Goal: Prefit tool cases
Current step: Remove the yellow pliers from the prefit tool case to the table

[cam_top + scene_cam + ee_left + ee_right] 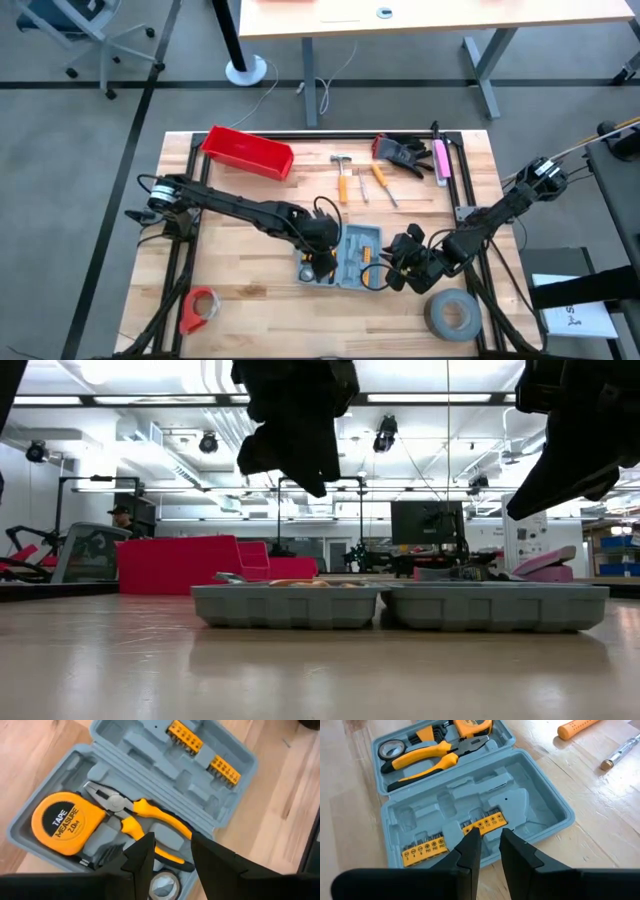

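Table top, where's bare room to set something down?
Bare wood between the red bin and the open case, and between the red tape and the case. Crowded at the case under both grippers, and around the hammer.

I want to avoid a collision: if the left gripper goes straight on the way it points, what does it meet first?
Probably the pliers in the open tool case: the left gripper hangs above their yellow handles, fingers slightly apart.
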`<state>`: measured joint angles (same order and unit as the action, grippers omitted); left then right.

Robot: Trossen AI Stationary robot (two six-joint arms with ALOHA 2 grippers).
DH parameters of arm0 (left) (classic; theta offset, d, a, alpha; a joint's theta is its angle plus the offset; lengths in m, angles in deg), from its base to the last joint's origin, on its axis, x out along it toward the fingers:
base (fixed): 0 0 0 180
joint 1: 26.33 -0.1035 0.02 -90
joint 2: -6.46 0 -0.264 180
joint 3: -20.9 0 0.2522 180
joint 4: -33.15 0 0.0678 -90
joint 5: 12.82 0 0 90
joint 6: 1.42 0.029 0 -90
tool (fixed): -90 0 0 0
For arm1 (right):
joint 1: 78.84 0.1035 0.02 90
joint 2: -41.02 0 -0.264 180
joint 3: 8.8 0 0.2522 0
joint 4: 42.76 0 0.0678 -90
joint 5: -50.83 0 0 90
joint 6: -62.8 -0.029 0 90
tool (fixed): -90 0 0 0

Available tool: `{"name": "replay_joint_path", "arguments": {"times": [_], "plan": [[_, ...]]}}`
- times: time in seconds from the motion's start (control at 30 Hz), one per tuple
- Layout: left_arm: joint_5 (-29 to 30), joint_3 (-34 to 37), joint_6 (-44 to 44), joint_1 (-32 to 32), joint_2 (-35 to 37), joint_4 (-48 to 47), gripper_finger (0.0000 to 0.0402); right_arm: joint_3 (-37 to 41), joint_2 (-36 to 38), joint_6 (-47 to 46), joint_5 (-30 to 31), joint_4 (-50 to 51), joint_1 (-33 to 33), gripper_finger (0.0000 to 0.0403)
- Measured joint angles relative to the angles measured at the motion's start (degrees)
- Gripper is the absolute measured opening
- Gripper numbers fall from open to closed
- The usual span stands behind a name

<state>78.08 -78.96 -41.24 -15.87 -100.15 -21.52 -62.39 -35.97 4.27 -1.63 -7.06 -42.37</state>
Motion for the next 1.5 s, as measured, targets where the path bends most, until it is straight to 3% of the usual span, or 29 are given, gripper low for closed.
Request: {"name": "replay_joint_path", "arguments": {"times": [0.27, 0.47, 0.77, 0.97, 1.2, 1.5], "plan": [[-3.5, -2.8, -0.1, 0.7, -7.3, -1.5, 0.0136, 0.0, 0.0, 0.0, 0.0, 0.0, 0.0, 0.0067], [-0.3, -8.8, 1.5, 0.6, -10.3, -9.0, 0.0136, 0.0, 0.0, -0.1, 0.1, 0.0, 0.0, 0.0068], [-0.3, -9.1, -0.1, 0.2, -14.4, -9.8, 0.0127, 0.0, 0.0, 0.0, 0.1, 0.0, 0.0, 0.0054], [0.1, -9.0, 0.1, -0.4, -14.9, -10.6, 0.012, 0.0, 0.0, 0.1, 0.1, 0.0, 0.0, 0.0065], [0.5, -9.0, -0.4, -0.6, -14.9, -10.6, 0.0156, 0.0, 0.0, 0.0, 1.2, 0.0, 0.0, 0.0078], [1.3, -9.0, -1.6, -1.1, -16.2, -9.5, 0.0202, 0.0, 0.0, 0.2, 1.4, -0.4, 0.0, 0.0065]]}}
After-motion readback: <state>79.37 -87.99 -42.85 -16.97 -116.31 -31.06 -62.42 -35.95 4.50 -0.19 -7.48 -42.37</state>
